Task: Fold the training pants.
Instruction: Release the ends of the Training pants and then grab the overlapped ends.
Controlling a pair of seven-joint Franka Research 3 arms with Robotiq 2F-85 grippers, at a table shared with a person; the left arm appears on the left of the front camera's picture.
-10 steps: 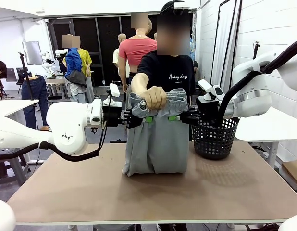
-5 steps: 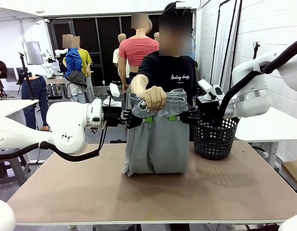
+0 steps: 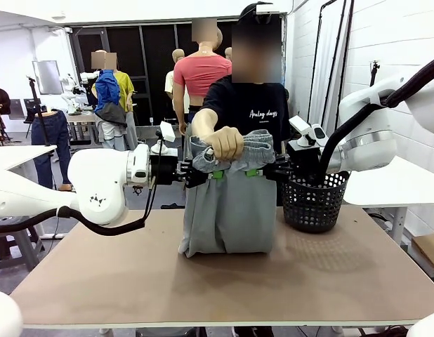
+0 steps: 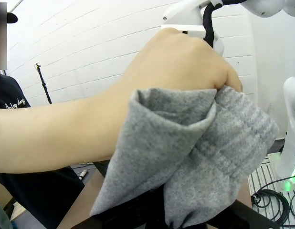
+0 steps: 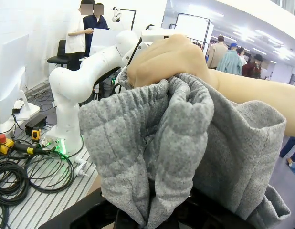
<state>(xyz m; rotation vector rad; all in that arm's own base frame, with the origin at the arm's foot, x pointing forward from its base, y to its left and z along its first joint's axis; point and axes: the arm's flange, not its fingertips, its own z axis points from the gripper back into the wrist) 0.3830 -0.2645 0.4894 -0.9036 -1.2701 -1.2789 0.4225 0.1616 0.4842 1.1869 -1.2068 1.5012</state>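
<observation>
Left pincer [image 3: 217, 173] on training pants [image 3: 227, 210] waistband

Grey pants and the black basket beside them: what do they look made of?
The light grey training pants look like soft heathered jersey knit, matte; they drape and crumple, and the waistband is gathered. The round black basket looks like rigid open mesh, plastic or coated wire, unclear which.
</observation>
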